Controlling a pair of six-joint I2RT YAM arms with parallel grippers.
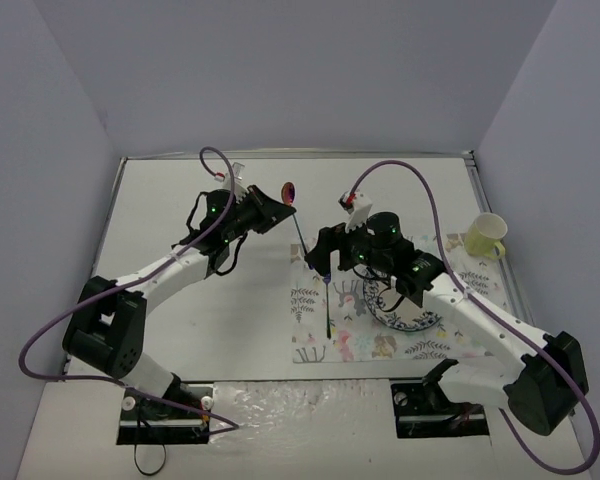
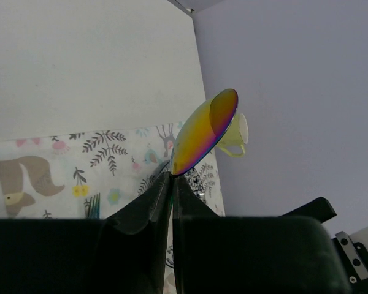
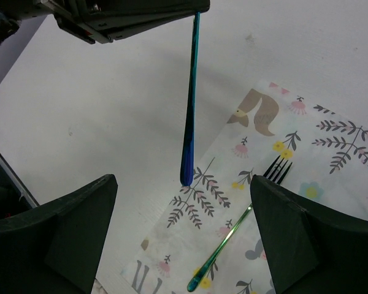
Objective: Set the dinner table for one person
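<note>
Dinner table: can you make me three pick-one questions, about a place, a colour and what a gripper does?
1. Where is the shiny blue-green metal fork? A on the animal-print cloth mat; B in a cup; C on a plate.
2. What colour is the small handled cup? A red; B pale yellow; C black.
3. The left gripper is: A open, empty; B shut on the iridescent metal spoon; C holding a plate.
Answers: A, it lies on the mat; B, it looks pale yellow; B, it pinches the spoon's neck.

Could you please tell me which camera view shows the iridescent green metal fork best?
The right wrist view: the iridescent green metal fork lies whole on the animal-print cloth mat, tines and handle clear. Top external shows only a thin dark line; left wrist shows just its tines.
</note>
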